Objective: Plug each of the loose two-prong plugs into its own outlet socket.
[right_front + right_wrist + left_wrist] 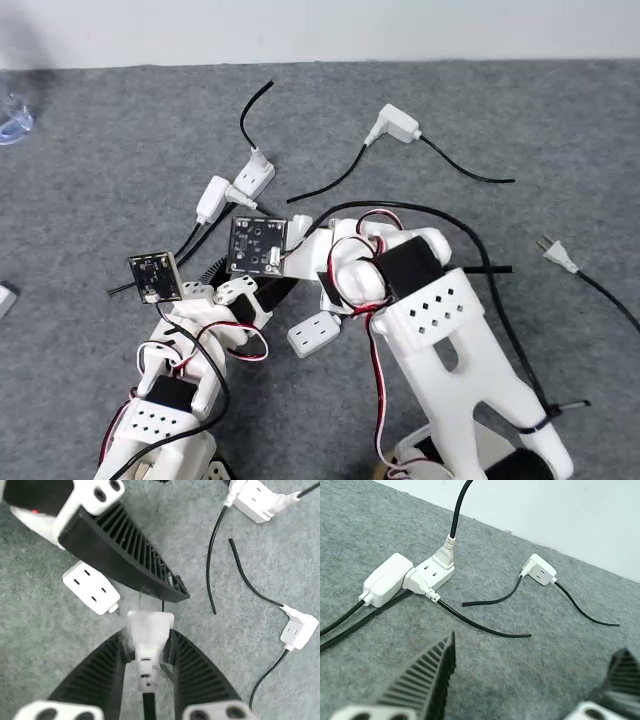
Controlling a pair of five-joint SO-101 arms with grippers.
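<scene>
Right tool (148, 641) sits well above the grey bench (100, 150), clamped on a white plug (148, 625) by its body, with the cord running back between the fingers. That grip would leave the prong end free and aimed ahead at the socket (91, 587) below it, which is likely the target. Left tool (535, 650) is spread wide and holds nothing. One of its fingers (125, 545) crosses close above the held plug, perhaps placed to pin the socket down for the push. It does not touch the socket.

Far sockets (432, 572) lie near the wall with cords running off them, out of the way of this pairing. A loose plug (555, 252) rests well apart on the bench, prongs showing, and is not yet dealt with.

The held plug's prongs are hidden beneath its body, so their alignment with the slots is unknown. In the high view the arms and their camera boards cover both tools. The white block (385, 580) beside the far sockets is hard to identify.
</scene>
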